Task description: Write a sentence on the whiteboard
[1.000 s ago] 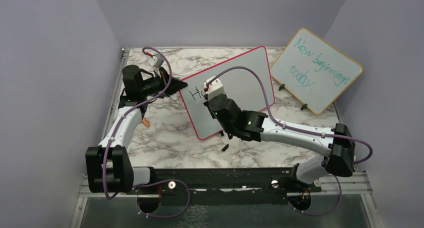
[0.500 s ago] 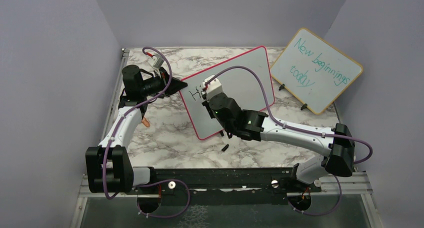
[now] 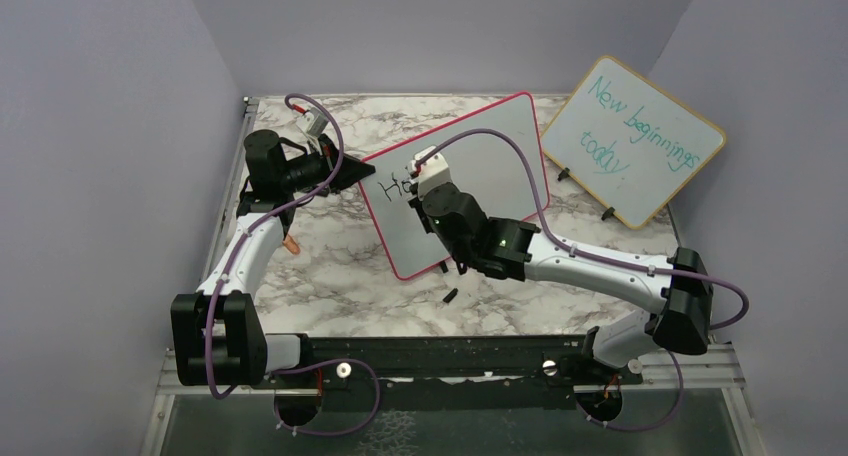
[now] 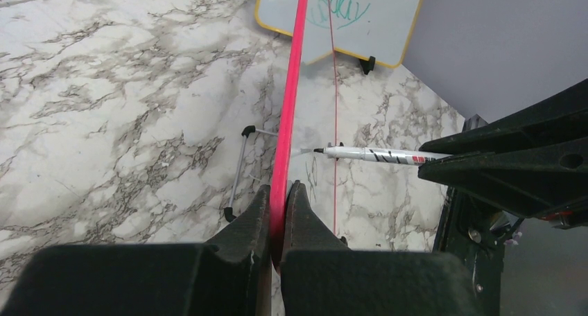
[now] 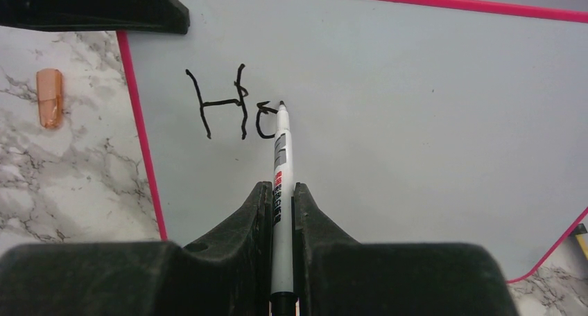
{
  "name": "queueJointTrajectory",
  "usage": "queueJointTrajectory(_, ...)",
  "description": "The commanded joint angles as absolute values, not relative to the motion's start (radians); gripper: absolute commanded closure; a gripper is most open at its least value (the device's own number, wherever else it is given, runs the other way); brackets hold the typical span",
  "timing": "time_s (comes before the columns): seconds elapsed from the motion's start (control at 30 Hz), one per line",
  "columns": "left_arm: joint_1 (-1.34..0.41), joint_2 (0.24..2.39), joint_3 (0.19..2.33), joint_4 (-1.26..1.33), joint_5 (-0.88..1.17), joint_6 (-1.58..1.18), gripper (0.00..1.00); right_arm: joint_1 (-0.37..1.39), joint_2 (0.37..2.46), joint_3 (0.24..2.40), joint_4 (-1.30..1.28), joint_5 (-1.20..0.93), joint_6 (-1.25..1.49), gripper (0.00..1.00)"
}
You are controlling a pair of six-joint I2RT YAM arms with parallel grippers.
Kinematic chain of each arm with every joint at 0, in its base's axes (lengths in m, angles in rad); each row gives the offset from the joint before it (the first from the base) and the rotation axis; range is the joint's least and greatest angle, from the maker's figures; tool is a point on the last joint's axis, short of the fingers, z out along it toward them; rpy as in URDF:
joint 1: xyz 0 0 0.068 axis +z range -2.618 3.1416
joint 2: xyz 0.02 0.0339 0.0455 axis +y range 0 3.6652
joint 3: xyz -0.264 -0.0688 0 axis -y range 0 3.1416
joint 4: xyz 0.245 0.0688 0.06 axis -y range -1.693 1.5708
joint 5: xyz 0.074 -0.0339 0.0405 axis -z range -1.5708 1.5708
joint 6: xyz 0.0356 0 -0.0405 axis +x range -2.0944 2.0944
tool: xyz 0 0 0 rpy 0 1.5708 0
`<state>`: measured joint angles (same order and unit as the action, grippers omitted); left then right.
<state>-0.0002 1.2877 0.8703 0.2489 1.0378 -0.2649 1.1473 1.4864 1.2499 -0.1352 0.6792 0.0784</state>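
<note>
Looks like a robotics lab cell — lavender walls [image 3: 100, 126] boxing a marble-patterned table [image 3: 330, 286], mounting rail [image 3: 440, 354] bolted in front.

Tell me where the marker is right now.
In the right wrist view, the marker sits clamped in the right gripper, its tip on the whiteboard at the half-drawn o just right of the H.

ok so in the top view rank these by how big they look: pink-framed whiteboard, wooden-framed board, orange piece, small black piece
1. whiteboard
2. wooden-framed board, somewhat smaller
3. orange piece and small black piece: both tiny, too alike to rank
</note>
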Motion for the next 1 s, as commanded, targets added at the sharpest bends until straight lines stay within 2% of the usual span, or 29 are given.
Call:
queueJointTrajectory(0.0,-0.027,1.312,0.836,0.141,0.999,-0.115,1.0,1.131,1.442,1.227,-0.126,0.741,0.082,0.99)
queueJointTrajectory(0.47,-0.027,1.315,0.836,0.14,0.997,-0.114,1.0,1.123,1.452,1.231,-0.109,0.665,0.09,0.99)
queueJointTrajectory(0.97,-0.026,1.317,0.838,0.14,0.997,-0.114,1.0,1.123,1.485,1.25,-0.213,0.652,0.126,0.99)
